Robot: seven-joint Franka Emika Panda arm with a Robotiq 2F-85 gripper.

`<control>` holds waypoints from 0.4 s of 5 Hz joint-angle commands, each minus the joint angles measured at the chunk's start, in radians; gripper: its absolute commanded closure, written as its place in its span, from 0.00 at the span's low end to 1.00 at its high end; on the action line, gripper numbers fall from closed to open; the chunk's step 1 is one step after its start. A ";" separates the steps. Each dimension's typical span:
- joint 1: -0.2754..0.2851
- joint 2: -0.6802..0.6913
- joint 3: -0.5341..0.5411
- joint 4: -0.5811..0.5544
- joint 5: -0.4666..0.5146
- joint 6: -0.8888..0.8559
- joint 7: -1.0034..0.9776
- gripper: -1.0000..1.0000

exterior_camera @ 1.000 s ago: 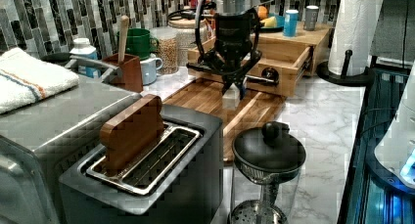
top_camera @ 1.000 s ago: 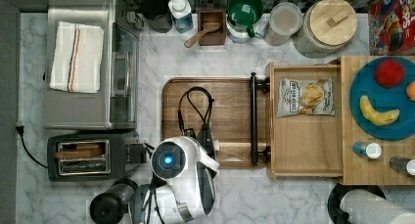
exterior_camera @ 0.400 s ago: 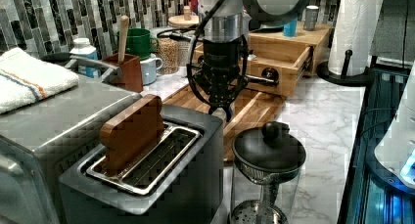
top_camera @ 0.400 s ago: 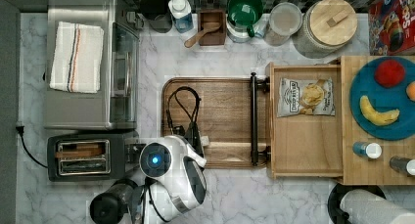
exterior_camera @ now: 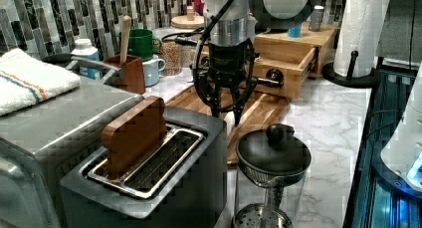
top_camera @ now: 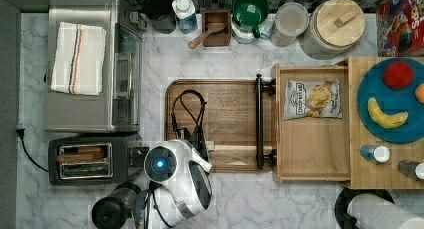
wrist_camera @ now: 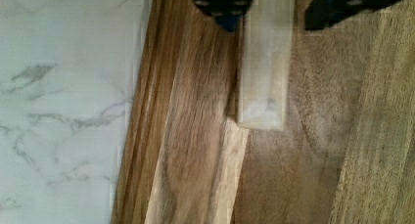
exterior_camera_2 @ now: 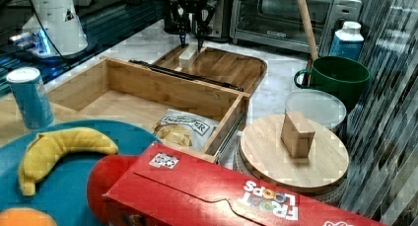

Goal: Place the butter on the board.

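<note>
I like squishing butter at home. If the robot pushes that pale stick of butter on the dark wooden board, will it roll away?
Probably not. The pale rectangular butter stick has flat sides and lies flat on the dark brown wooden board, so it would likely slide. It may dent if the gripper squeezes hard.

The setting was a kitchen: a marble countertop [top_camera: 310, 204] carried a toaster [top_camera: 87, 160], a toaster oven [top_camera: 92, 64], a paper towel roll [exterior_camera: 362, 31] and a tiled backsplash [exterior_camera: 59, 14].
</note>
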 commanded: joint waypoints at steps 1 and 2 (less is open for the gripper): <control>0.006 -0.025 0.008 0.029 0.007 0.045 0.063 0.00; 0.006 -0.025 0.008 0.029 0.007 0.045 0.063 0.00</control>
